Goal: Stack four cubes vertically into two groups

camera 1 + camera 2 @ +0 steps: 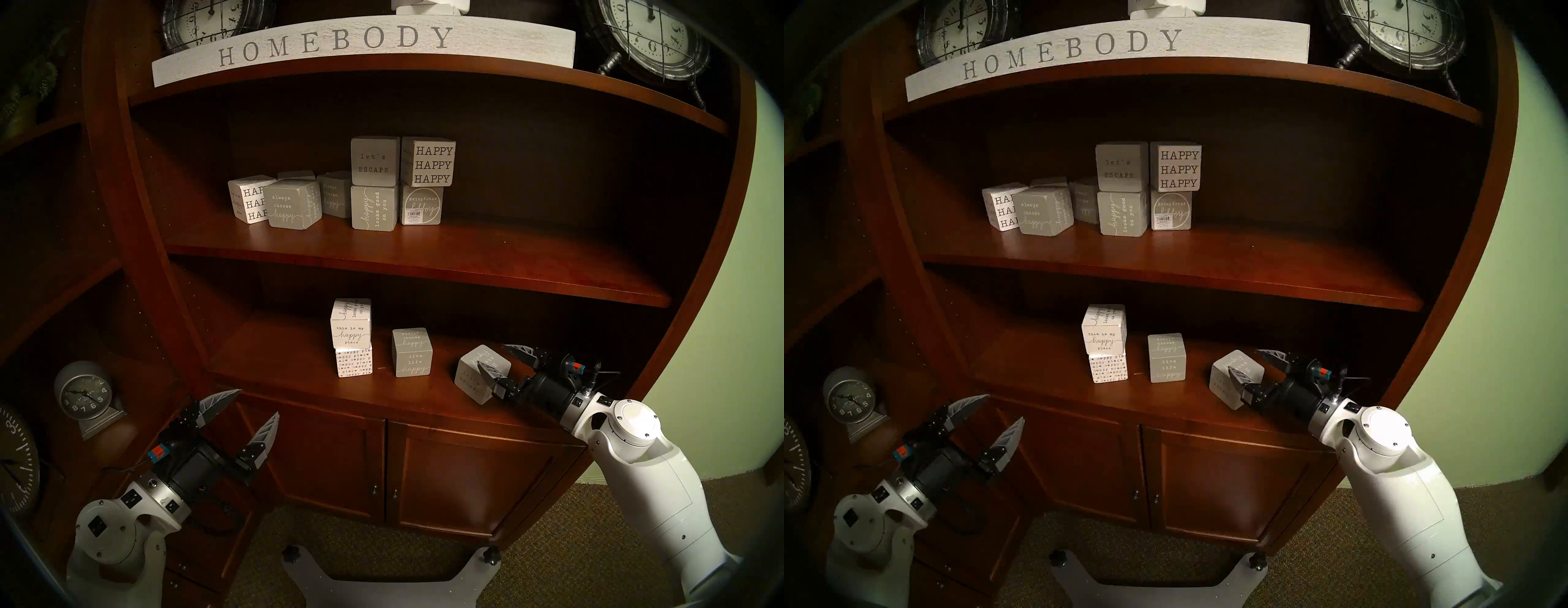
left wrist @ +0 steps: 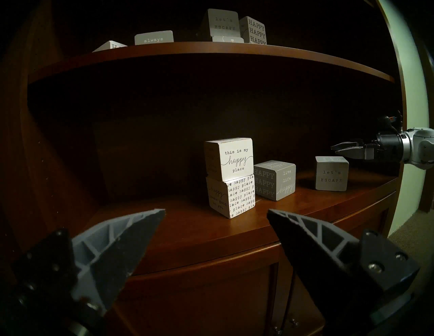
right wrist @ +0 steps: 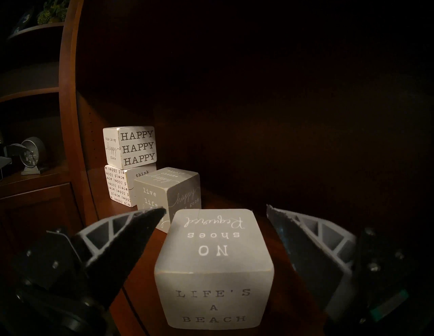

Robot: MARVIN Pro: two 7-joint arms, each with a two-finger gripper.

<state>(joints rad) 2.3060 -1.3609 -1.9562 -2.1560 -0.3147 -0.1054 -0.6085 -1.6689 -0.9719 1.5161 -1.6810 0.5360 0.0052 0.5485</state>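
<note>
Right claw (image 3: 216, 211) gapes around the "LIFE'S A BEACH" cube (image 3: 213, 269), untouched.

Your head pair looked slightly down at the bookcase (image 1: 445, 407); both wrist cameras sat low and close, sharing its bottom shelf (image 2: 164, 225) from opposite sides.
</note>
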